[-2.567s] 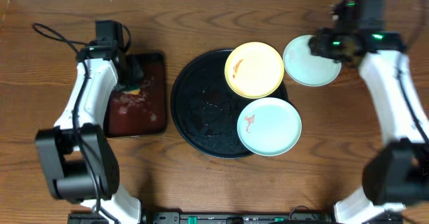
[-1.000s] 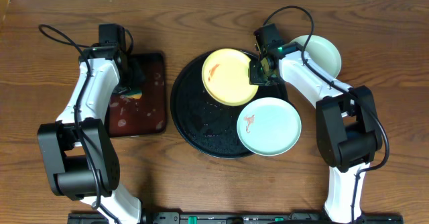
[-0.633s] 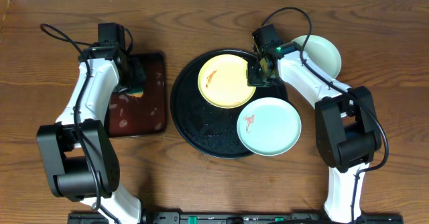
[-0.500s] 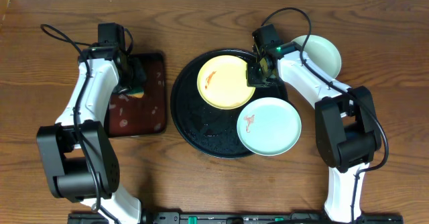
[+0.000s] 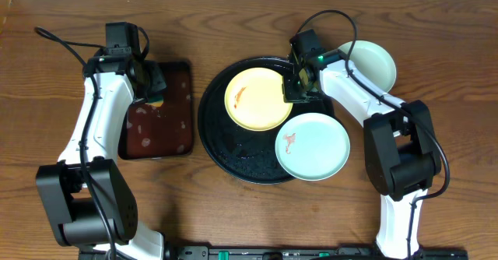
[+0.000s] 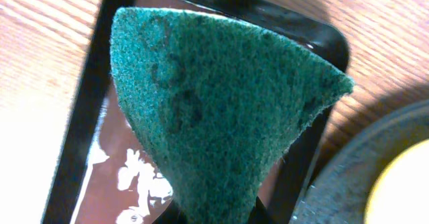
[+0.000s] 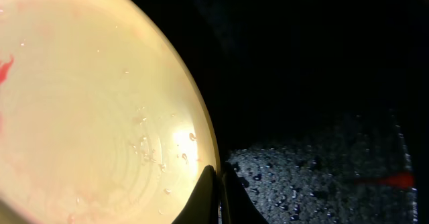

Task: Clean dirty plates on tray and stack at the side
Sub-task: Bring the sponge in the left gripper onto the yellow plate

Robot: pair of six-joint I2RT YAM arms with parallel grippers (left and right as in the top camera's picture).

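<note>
The yellow plate (image 5: 257,98), with a red smear on its left side, lies in the upper part of the round black tray (image 5: 230,152). My right gripper (image 5: 294,89) is shut on its right rim; the right wrist view shows the fingers (image 7: 218,184) pinching the wet plate (image 7: 87,103) over the tray (image 7: 322,83). A mint plate (image 5: 313,145) with a red smear rests on the tray's lower right. Another mint plate (image 5: 372,65) sits on the table at the right. My left gripper (image 5: 152,85) is shut on a green scouring pad (image 6: 221,110).
A rectangular reddish-brown tray (image 5: 156,128) with wet patches lies under the left gripper, left of the black tray; it also shows in the left wrist view (image 6: 100,184). A small red spot (image 7: 395,179) sits on the black tray's wet floor.
My right gripper has dragged the yellow plate to the left, further onto the black tray. My left arm has shifted slightly up and left with the pad.
</note>
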